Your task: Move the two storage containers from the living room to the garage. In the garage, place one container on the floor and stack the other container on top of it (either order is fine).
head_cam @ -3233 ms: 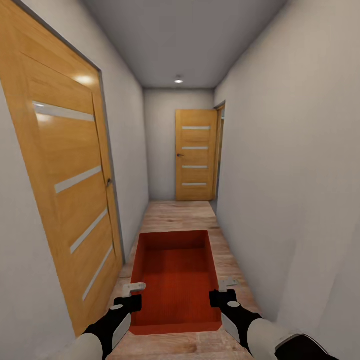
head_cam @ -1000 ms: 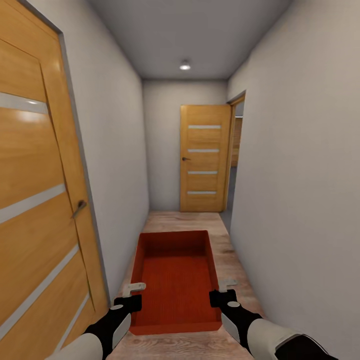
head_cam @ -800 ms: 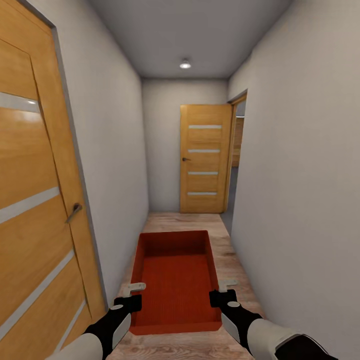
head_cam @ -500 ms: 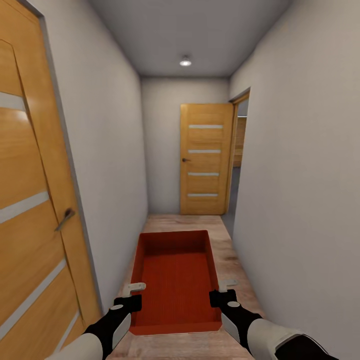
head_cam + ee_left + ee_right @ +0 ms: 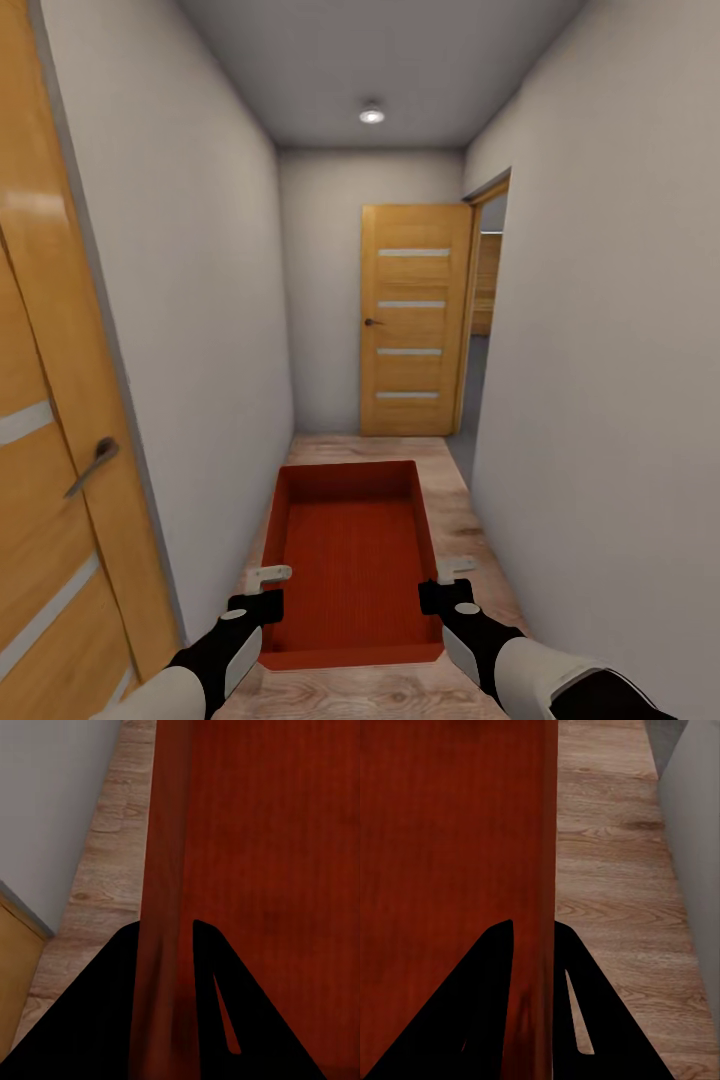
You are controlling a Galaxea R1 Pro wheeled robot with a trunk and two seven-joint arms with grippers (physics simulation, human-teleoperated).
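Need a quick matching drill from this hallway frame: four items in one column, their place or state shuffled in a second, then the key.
Items
1. orange-red rectangular plastic storage container
2. left end effector
3. honey-brown wooden door with pale horizontal strips
4. round recessed ceiling light

Places or states
A. open, at the far end of the hallway
B. lit, overhead
C. carried between both arms above the wood-plank floor
D. clamped on the tub's left wall

Pairs: 1-C, 2-D, 3-A, 4-B

The right end effector likewise grips the opposite wall.

Head cam faces down hallway; both wrist cams close along container (image 5: 350, 560) walls, sharing it.
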